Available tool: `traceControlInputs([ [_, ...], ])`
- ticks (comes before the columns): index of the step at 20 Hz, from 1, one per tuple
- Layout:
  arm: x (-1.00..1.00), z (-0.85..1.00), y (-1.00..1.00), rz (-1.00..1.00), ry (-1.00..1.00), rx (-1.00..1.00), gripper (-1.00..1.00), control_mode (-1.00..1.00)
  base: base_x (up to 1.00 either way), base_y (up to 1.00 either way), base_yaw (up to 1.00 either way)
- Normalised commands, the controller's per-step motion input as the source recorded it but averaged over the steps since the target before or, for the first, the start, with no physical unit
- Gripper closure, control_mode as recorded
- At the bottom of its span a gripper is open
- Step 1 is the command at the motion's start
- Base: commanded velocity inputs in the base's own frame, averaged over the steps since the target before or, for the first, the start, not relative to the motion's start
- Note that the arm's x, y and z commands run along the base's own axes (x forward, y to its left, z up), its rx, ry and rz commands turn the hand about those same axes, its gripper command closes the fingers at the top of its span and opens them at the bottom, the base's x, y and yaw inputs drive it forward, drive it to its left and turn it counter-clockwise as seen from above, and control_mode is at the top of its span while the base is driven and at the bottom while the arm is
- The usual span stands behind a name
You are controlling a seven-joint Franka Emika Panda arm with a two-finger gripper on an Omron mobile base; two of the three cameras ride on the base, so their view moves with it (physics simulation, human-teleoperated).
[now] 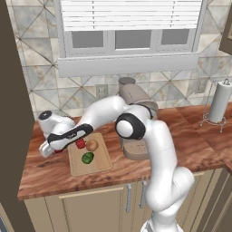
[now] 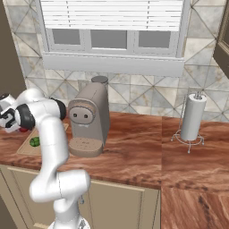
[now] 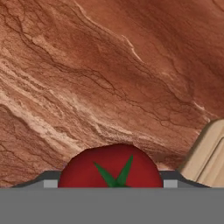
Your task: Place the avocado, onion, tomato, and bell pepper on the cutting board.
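In the hand view a red tomato [image 3: 109,162] with a green star-shaped stem sits between my finger tips, on the reddish wood counter. My gripper [image 3: 110,183] is shut on it, a finger pad [image 3: 49,182] pressing each side. In the left base view the gripper [image 1: 53,150] is low over the counter, just left of the light-wood cutting board [image 1: 102,164]. On the board lie the green avocado [image 1: 87,157], the tan onion [image 1: 92,145] and a red item [image 1: 80,144] that looks like the bell pepper, partly hidden by my forearm. The board's corner [image 3: 209,153] shows right of the tomato.
A grey coffee machine [image 1: 136,108] stands just right of the board, close behind my arm. A paper towel holder [image 1: 221,102] is at the far right of the counter. A dark cabinet wall [image 1: 11,99] closes off the left end. The counter's front edge [image 1: 90,186] runs near the board.
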Motion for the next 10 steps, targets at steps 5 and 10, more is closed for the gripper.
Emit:
traceControlInputs([
  [5,-0.65,0.24,0.00,-0.01,-0.16,0.00,1.00,-1.00,0.00,0.00,0.00],
  [10,-0.66,0.48,-0.02,0.00,-0.23,0.00,1.00,-1.00,0.00,0.00,0.00],
])
